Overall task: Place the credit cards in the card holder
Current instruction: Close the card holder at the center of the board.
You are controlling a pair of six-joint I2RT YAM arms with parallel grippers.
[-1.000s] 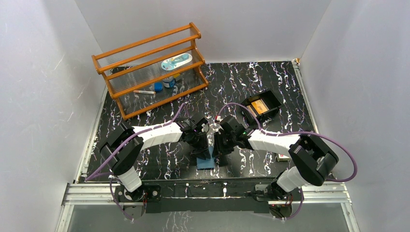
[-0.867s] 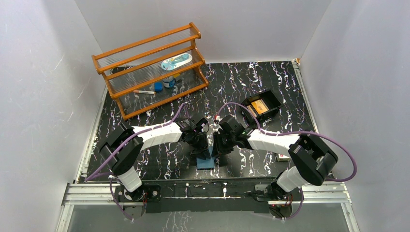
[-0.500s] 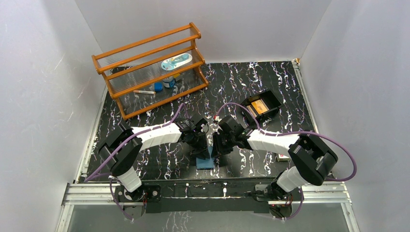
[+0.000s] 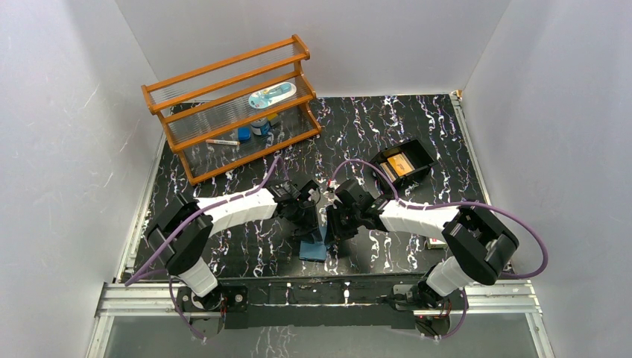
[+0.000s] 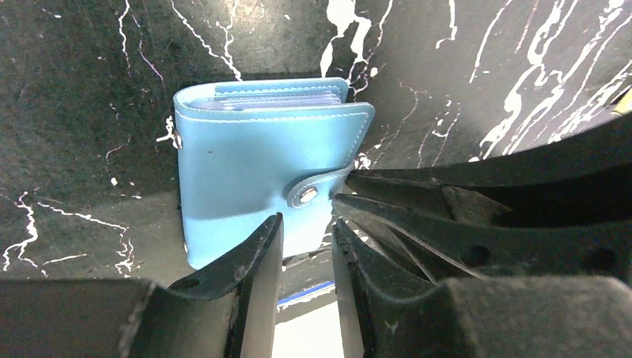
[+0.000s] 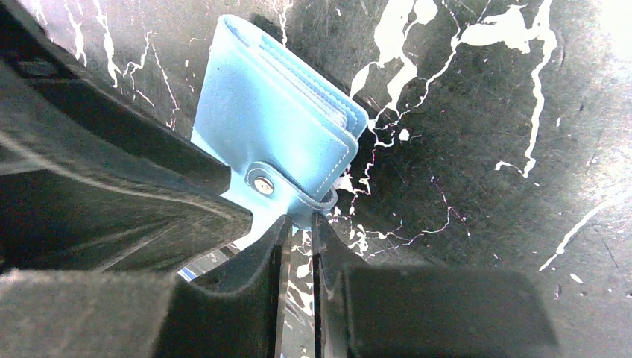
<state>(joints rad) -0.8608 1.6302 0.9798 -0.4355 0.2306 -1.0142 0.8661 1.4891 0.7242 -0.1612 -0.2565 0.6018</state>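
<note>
My left gripper point(image 5: 305, 224), jaws a little apart, straddled one edge of the closed blue card holder point(image 5: 246, 156), which lay on the table point(image 5: 89, 89) at its near middle. My right gripper point(image 6: 299, 224), jaws almost together, sat at the snap tab point(image 6: 262, 185); I could not tell whether it pinched the tab.

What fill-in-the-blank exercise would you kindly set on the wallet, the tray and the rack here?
The card holder is ____ in colour.
Its snap tab is fastened, so it is ____.
The card in the black tray is ____.
The wooden rack stands at the table's far ____ corner.
Missing words: blue; closed; orange; left.
</note>
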